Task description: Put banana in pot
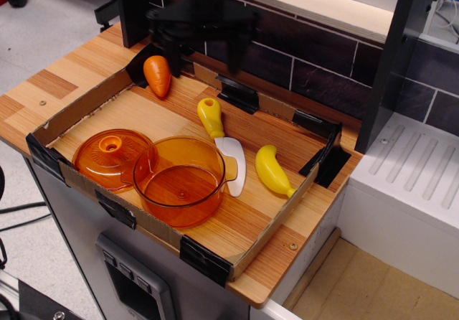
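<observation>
The yellow banana (271, 169) lies in the right part of the cardboard tray (86, 101), tip pointing to the front right. The transparent orange pot (181, 180) stands empty at the tray's front, left of the banana, with a toy knife between them. My black gripper (204, 56) hangs above the tray's back edge, well behind and left of the banana. Its two fingers (174, 56) are spread wide, with nothing between them.
An orange domed lid (111, 158) sits left of the pot. A toy carrot (158, 74) lies in the tray's back left corner. The yellow-handled white knife (222, 144) lies mid-tray. A dark tiled wall (301, 54) runs behind, and a white unit (409, 184) stands to the right.
</observation>
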Available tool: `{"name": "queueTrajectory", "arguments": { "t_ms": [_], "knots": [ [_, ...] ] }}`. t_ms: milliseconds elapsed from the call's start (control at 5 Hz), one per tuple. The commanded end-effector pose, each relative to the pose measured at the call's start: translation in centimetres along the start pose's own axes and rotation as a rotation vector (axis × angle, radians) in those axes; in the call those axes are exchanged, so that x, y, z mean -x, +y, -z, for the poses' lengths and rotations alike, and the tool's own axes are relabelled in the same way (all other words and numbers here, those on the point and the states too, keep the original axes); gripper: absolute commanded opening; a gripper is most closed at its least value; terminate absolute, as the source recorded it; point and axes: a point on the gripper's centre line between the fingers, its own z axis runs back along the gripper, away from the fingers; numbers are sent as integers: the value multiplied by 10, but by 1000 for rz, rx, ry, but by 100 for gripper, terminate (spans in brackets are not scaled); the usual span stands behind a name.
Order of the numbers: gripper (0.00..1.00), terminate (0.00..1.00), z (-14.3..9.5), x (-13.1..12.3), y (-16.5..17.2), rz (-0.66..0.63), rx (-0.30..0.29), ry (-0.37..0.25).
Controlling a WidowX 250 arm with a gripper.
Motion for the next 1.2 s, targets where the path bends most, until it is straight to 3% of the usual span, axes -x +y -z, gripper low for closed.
{"name": "queueTrajectory", "arguments": {
  "t_ms": [0,200,600,1000],
  "knots": [
    [100,0,-15,20,-28,-28,109,-2],
    [100,0,-10,31,-36,-70,140,49],
    [100,0,2,48,-43,-160,199,69],
    [100,0,10,59,-53,-188,199,89]
  ]
}}
